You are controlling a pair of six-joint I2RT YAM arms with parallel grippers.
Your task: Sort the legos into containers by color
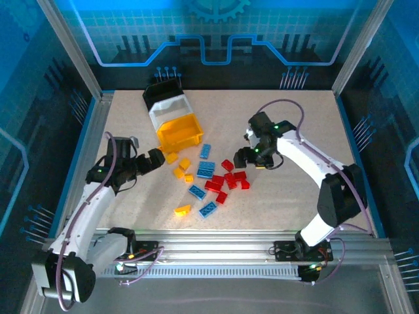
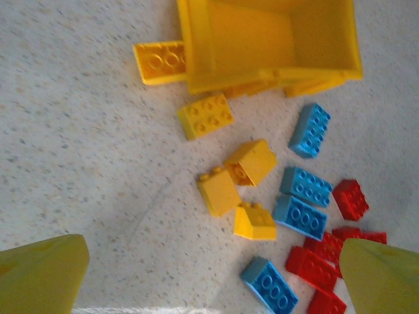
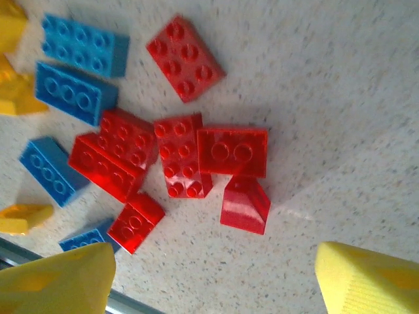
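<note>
Yellow fingers (image 3: 59, 281) of the right gripper (image 3: 216, 288) are closest, spread wide apart with nothing between them, so it is let go and holds no brick. Just past them the red legos (image 3: 177, 157) sit in a tight little heap on the table (image 3: 340, 98), many of them touching. I think they are hard, light and a bit slippery, so the best place to pinch is the two flat sides, not the bumpy top. One red brick (image 3: 185, 57) lies a little apart and looks easiest to take. Next come the blue legos (image 1: 205, 169), then the yellow legos (image 1: 178, 167). The left gripper (image 1: 157, 159) hangs near those, wide open and empty too. Farthest back are the yellow bin (image 1: 178, 131), white bin (image 1: 167, 108) and black bin (image 1: 160, 91), touching in a row
</note>
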